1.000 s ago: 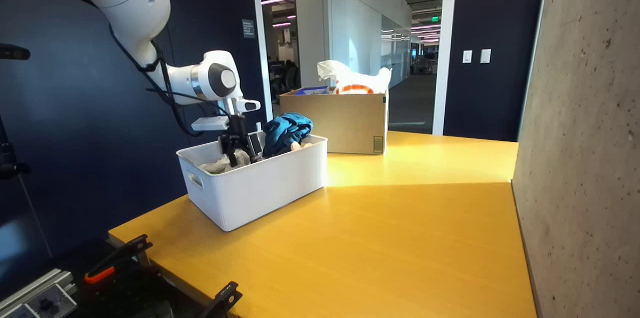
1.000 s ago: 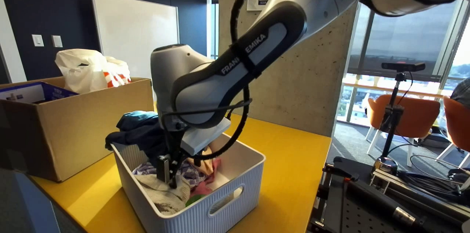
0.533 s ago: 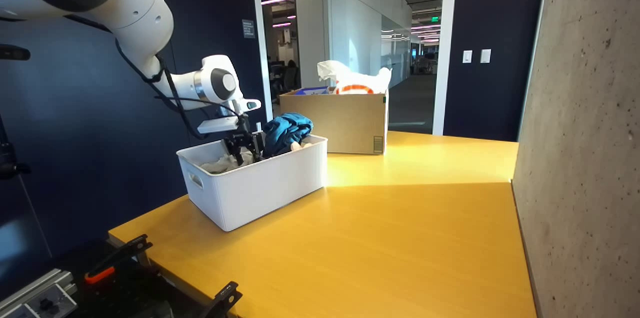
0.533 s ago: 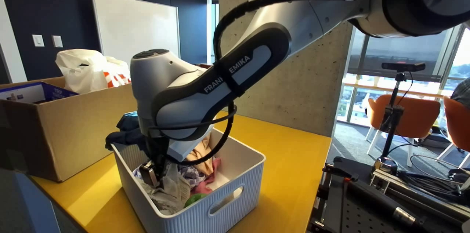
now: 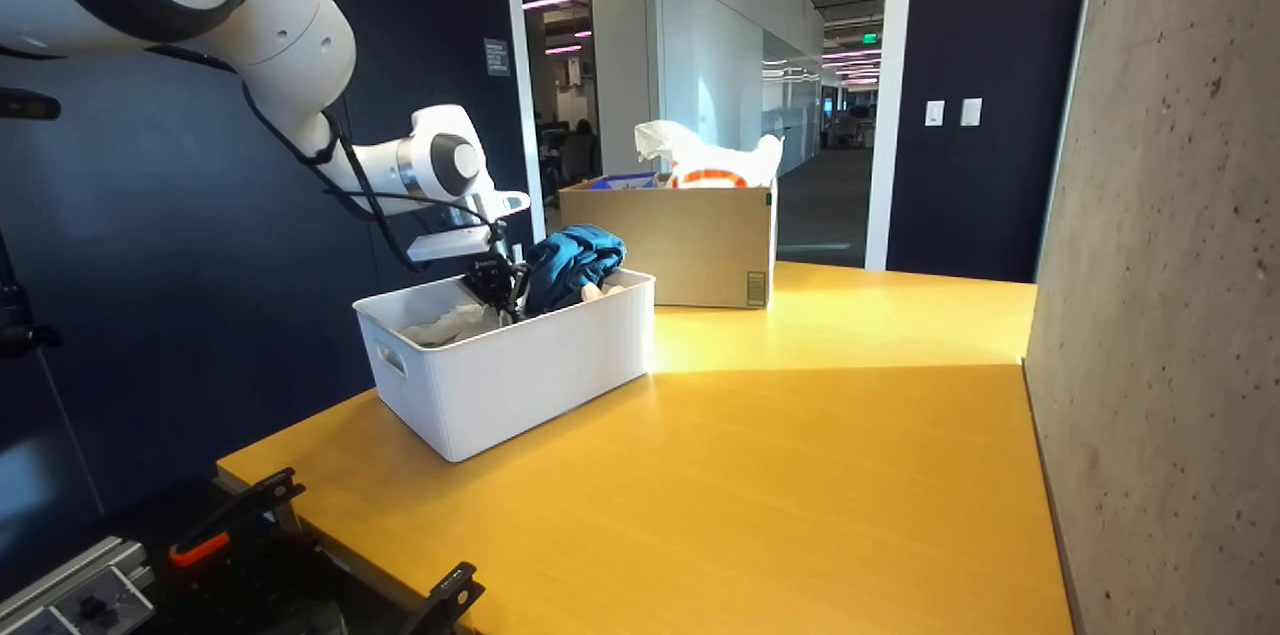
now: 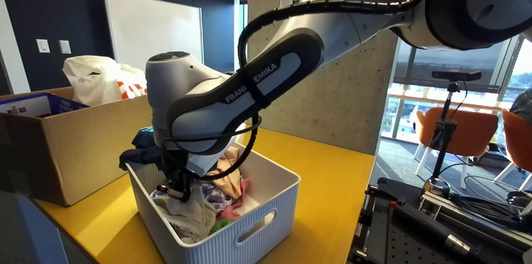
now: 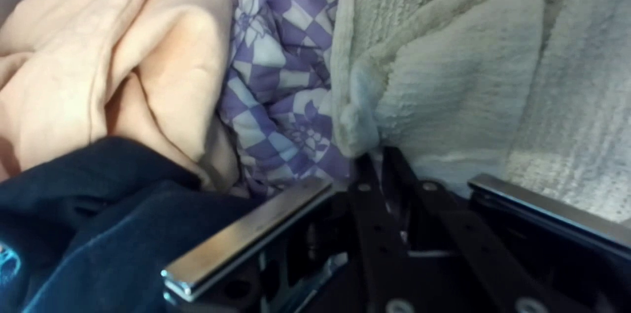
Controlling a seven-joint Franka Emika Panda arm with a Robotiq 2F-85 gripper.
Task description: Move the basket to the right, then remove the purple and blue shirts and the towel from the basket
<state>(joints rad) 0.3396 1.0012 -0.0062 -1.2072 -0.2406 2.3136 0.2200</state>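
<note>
The white basket [image 5: 540,385] stands on the table with clothes inside. The towel [image 7: 458,86], pale grey-beige and ribbed, lies at its near end in an exterior view [image 6: 191,218]. Beside the towel is the purple shirt [image 7: 291,81], checked purple and white. The blue shirt [image 5: 578,265] is heaped at the far end and hangs over the rim; its dark folds show at lower left in the wrist view. My gripper [image 7: 375,155] reaches down into the basket, its fingertips close together on a bunched edge of the towel. The tips are partly covered by that fold.
Peach cloth [image 7: 162,56], red cloth [image 6: 239,206] and a green piece [image 6: 220,225] also lie in the basket. A cardboard box [image 5: 670,245] with a plastic bag [image 6: 95,77] stands close behind. The yellow table [image 5: 750,475] extends to a concrete wall [image 5: 1150,215]. Clamps [image 5: 445,600] grip its edge.
The gripper has moved along the basket toward the blue shirt, and its wide-apart fingers have come together at the towel's edge. The basket has not moved.
</note>
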